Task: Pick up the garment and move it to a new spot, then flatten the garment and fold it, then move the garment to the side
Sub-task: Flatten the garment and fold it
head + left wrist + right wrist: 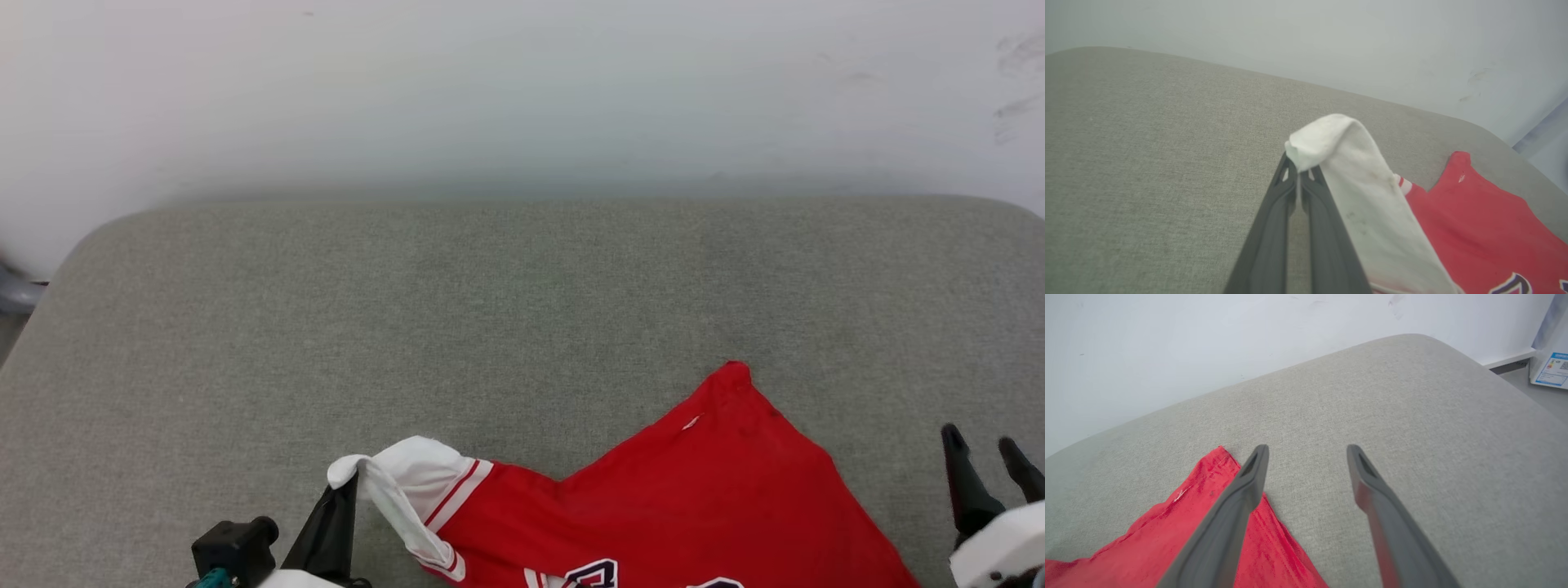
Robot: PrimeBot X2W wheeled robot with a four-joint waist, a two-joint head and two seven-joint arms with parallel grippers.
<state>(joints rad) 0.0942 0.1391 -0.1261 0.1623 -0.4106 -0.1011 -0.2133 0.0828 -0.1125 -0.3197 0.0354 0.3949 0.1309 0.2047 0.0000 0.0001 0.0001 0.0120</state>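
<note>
— Lying low on the grey cushion (522,286), the shirt (694,490) spreads its red cloth between the two claws. Where is it held?
— At the white sleeve (1355,171). The left claw (1298,173) is clenched on a fold at the sleeve's end. The cloth drapes over its tip and falls to its right, apparently raised a little off the cushion. The red body trails off on that claw's right side and lies on the cushion.
— And the right claw (1306,453)?
— Spread wide, grasping nothing. A pointed red corner of the shirt lies to that claw's left, and bare cushion shows in its gap and ahead.
— How should the cloth behave?
— Judged light, thin and limp. It will sag and crease from any single pinch instead of holding shape. It is not fragile, though one layer could slide out of a shallow grip.
— Best hold?
— Probably hems and corners. One is the sleeve end already taken, the other the red corner left of the right claw, pinched deep enough to catch a seam. Two spaced holds would let the shirt hang open for flattening.
— Beyond it?
— A pale wall (522,82) ahead of both claws.
</note>
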